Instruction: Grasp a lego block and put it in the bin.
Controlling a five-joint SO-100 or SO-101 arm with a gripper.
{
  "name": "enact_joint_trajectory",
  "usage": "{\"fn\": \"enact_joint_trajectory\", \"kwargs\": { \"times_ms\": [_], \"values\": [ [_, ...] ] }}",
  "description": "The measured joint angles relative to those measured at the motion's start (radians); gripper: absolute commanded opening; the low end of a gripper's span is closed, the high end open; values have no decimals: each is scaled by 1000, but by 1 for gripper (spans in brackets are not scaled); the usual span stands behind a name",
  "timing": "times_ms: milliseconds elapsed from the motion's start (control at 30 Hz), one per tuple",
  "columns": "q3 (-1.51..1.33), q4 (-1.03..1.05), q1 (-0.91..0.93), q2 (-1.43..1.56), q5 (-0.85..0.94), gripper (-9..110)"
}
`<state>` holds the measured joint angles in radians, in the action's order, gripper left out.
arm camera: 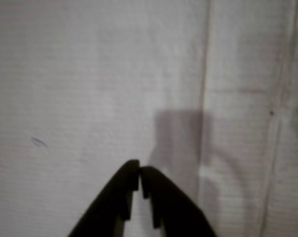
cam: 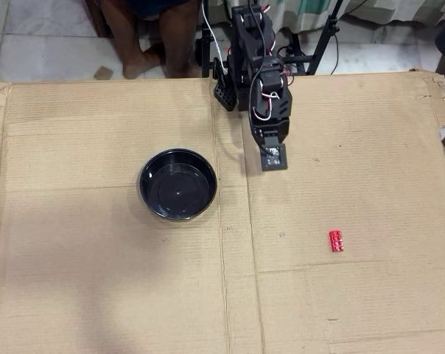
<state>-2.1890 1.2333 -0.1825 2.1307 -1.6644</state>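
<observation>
In the overhead view my claw [cam: 273, 158], jaws together and empty, hovers upper centre; the lego block [cam: 336, 240] lies lower right of it on the cardboard counter [cam: 97, 280], long axis roughly vertical, opposite the bin [cam: 148, 198].

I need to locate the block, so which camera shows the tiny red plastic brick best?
The overhead view: the tiny red plastic brick lies fully visible on the brown cardboard sheet. The wrist view shows none of it, only cardboard.
</observation>
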Motion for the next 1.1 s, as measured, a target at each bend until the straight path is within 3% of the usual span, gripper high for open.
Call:
{"fn": "enact_joint_trajectory", "kwargs": {
  "times_ms": [200,800,1100],
  "values": [
    [176,0,-51,-172,-84,1],
    [557,-5,-166,-535,-98,1],
    [739,-5,-216,-736,-101,19]
  ]
}}
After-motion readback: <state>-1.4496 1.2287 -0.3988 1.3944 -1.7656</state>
